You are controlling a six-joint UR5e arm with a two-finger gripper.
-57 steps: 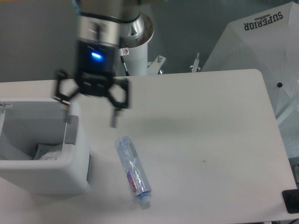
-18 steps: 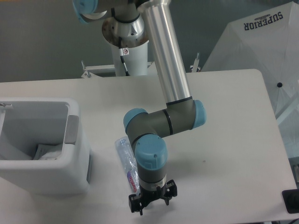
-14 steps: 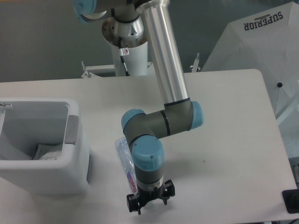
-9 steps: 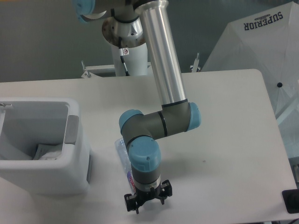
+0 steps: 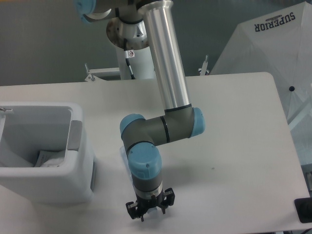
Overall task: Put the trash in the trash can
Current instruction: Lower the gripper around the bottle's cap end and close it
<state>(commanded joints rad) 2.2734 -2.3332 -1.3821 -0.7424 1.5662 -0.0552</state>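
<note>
While the table takes up most of the shot, the big thing on it is the trash can, the white boxy bin sitting at the left edge toward the front corner. There's a crumpled wrapper already lying at the bottom of it, so my read is that half the job is done.

The arm comes down from the back edge and folds over so its wrist points straight down near the front edge, a bit left of centre. The gripper is low at the tabletop there, and honestly I can't tell if its fingers are spread or pinched in, since the wrist hides most of them from this angle.

The bottle is almost totally hidden under the wrist. Only a sliver of clear plastic pokes out at the left of the arm's elbow joint, just right of the bin, so it seems to be lying flat beneath the arm.

Handling guess: an empty clear bottle should be really light, round and slick, and thin enough to dent or squirt out if squeezed hard. I'd grab across the body near the middle, not the tapered neck, with a gentle squeeze.
</note>
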